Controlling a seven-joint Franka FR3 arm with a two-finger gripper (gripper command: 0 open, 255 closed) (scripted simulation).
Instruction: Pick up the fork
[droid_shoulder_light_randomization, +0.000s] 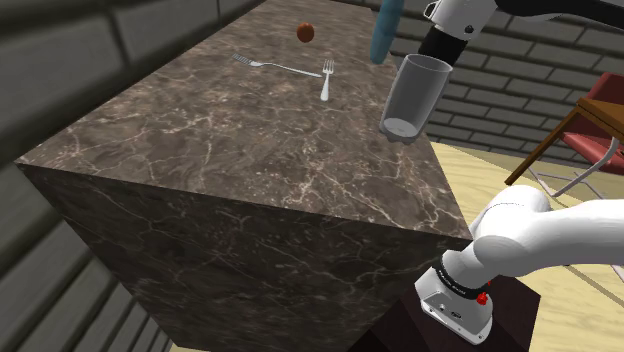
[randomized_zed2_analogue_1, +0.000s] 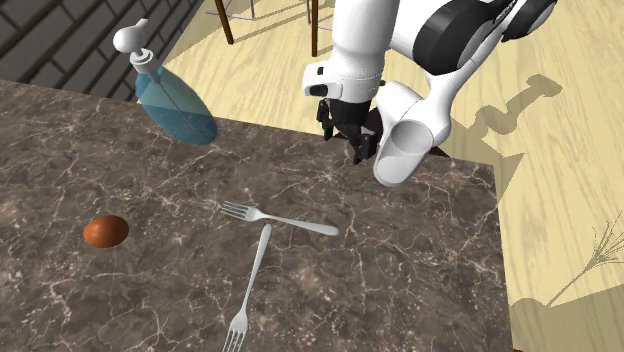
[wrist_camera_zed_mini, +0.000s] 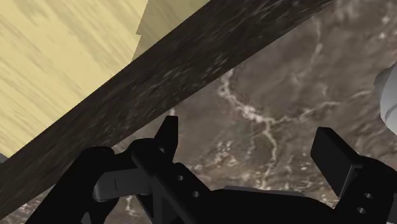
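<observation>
- Room: grey brick walls (droid_shoulder_light_randomization: 60, 60), pale wood floor (randomized_zed2_analogue_1: 560, 150), and a chair with a red seat (droid_shoulder_light_randomization: 603, 98) off beyond the arm.
- Worktop (droid_shoulder_light_randomization: 200, 150): a big dark marbled block with pale veins. It looks hard and polished, so I judge things will skid on it.
- Arm (randomized_zed2_analogue_1: 360, 40): white, reaching in over the worktop's edge. The jaws hang released, spread wide with nothing between them. The wrist view looks down past them at the worktop's rim and the floor.
- Blue bottle (randomized_zed2_analogue_1: 175, 105) with a pale pump top stands well apart from the jaws.
- Clear glass (droid_shoulder_light_randomization: 412, 95) stands near the worktop's edge, just beside the jaws. It is likely to get knocked.
- Two silvery forks lie flat mid-worktop, and I can't tell which is meant.
  - The nearer fork (randomized_zed2_analogue_1: 285, 221) lies closest to the jaws.
  - The second fork (randomized_zed2_analogue_1: 252, 285) has its handle tip right up against the nearer fork's handle. I can't tell whether they touch.
- Brown egg-shaped thing (randomized_zed2_analogue_1: 105, 231) sits apart from both forks.
- Handling, my guess:
  - Light, stiff and slick, not fragile, and too thin to get under easily.
  - Best to pinch across the narrow handle at mid-length, clear of the other fork's tip.
</observation>
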